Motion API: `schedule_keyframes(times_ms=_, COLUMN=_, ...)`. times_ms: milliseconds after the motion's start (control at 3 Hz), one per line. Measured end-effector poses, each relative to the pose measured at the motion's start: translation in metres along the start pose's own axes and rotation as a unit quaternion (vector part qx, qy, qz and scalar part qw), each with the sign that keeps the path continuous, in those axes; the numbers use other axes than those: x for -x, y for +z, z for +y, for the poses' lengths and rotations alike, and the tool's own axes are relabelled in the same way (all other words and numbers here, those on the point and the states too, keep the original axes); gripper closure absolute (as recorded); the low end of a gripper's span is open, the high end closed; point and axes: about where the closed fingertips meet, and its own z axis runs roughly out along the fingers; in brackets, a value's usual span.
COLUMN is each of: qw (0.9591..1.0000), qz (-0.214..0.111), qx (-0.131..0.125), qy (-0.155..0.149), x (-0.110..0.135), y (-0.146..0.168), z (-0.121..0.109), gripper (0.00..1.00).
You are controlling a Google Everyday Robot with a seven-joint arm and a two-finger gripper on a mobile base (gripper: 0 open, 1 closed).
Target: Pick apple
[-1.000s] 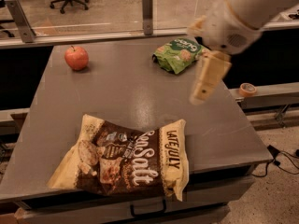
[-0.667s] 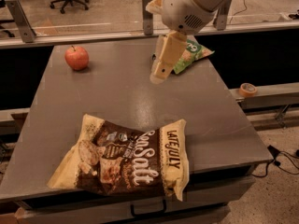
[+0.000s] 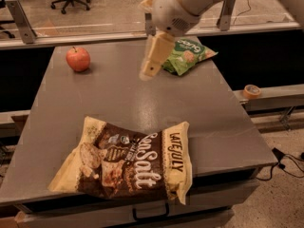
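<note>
The apple (image 3: 78, 58) is small, round and red-orange, and sits upright at the far left of the grey table (image 3: 118, 99). My gripper (image 3: 147, 73) hangs from the white arm (image 3: 183, 6) above the far middle of the table, pointing down. It is to the right of the apple, about a quarter of the table's width away, and touches nothing. It holds nothing that I can see.
A green snack bag (image 3: 187, 56) lies at the far right, just behind the gripper. A large brown and cream chip bag (image 3: 128, 163) lies at the table's front edge. A tape roll (image 3: 251, 90) sits on a ledge to the right. Office chairs stand behind a rail.
The arm has swung left across the table, from its right edge past the green bag, bringing the gripper closer to the apple. The apple and bags have not moved.
</note>
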Motion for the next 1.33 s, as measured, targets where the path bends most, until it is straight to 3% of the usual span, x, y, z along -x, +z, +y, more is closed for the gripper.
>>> schedule_keyframes(times_ms=333, qw=0.9979, qz=-0.062, qx=-0.02, qy=0.004, x=0.023, y=0.068, z=-0.052, gripper=0.0)
schedule_keyframes(times_ms=667, qw=0.9925, qz=-0.116, qx=-0.022, qy=0.032, x=0.04, y=0.135, z=-0.094, gripper=0.0)
schedule_keyframes(times_ms=1000, qw=0.9863, qz=-0.143, qx=-0.005, qy=0.082, x=0.054, y=0.191, z=-0.11, gripper=0.0)
schedule_keyframes(times_ms=1333, qw=0.9771, qz=-0.151, qx=0.015, qy=0.149, x=0.063, y=0.228, z=-0.109, gripper=0.0)
